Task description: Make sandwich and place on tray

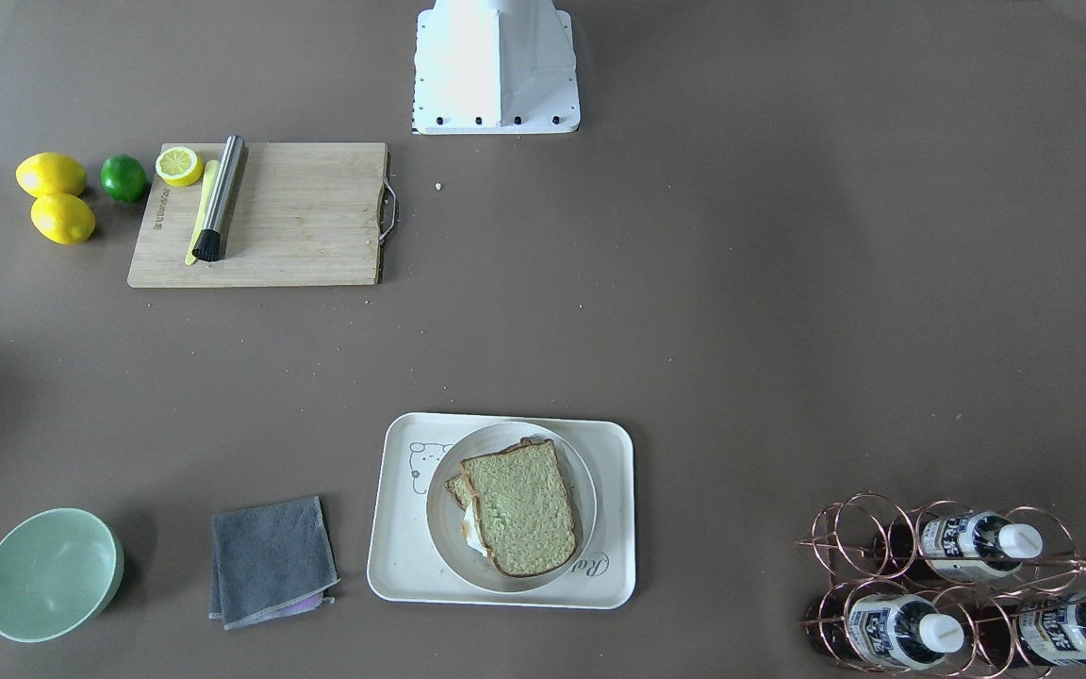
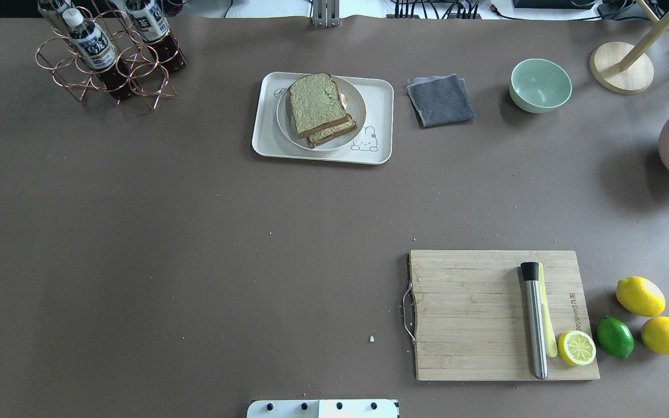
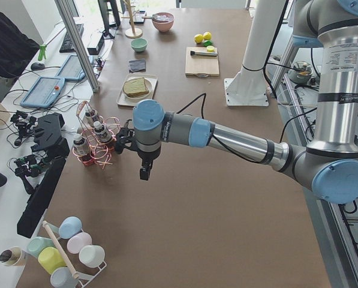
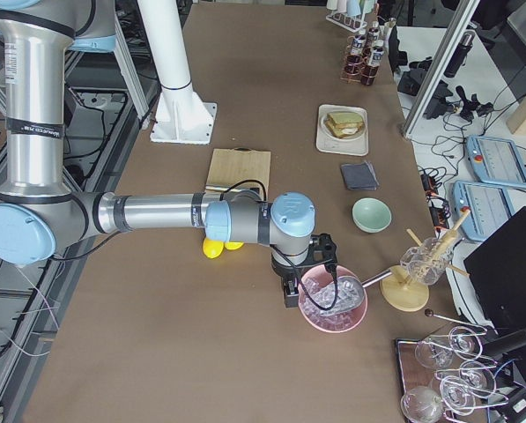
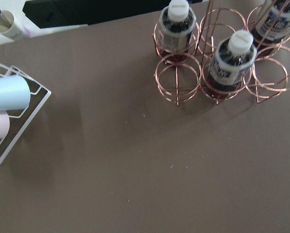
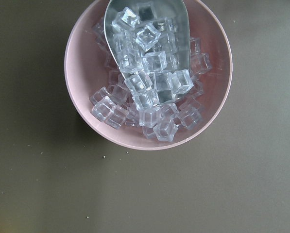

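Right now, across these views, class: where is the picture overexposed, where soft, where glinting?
Front-facing view: the robot base is blown out to near-white. Left wrist view: the bottles look slightly soft. Right wrist view: the ice cubes are crisp with bright glints, and the table darkens toward the left edge.

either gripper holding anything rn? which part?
No, neither: left gripper and right gripper show only in side views, nothing visibly in either. The sandwich lies on the plate in the tray, away from both.
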You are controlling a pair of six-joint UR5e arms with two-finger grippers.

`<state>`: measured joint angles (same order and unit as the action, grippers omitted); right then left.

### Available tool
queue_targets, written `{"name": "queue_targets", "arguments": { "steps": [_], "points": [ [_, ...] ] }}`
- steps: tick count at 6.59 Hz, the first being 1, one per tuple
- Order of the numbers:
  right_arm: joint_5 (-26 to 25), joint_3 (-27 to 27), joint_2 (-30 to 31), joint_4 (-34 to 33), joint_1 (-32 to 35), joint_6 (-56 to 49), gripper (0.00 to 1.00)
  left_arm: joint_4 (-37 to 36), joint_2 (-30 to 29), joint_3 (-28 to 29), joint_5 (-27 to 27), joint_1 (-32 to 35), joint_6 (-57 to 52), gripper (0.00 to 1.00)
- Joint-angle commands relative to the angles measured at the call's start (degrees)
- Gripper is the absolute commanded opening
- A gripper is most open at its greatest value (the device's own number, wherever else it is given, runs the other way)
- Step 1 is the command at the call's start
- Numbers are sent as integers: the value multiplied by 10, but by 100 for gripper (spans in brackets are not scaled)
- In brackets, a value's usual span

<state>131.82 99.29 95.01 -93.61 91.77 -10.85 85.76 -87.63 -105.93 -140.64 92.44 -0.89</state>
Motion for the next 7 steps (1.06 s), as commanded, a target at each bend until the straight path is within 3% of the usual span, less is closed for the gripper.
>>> {"name": "queue_targets", "arguments": {
  "steps": [1,4,7],
  "points": [
    [-2,-7,0,7,-4,0,100,92,45,43,60,5,-2,98],
    [4,-11,-4,7,-6,2,100,107,40,56,63,3,12,98],
    [12,-11,-9,7,-5,7,100,108,36,42,22,-13,60,98]
  ]
}}
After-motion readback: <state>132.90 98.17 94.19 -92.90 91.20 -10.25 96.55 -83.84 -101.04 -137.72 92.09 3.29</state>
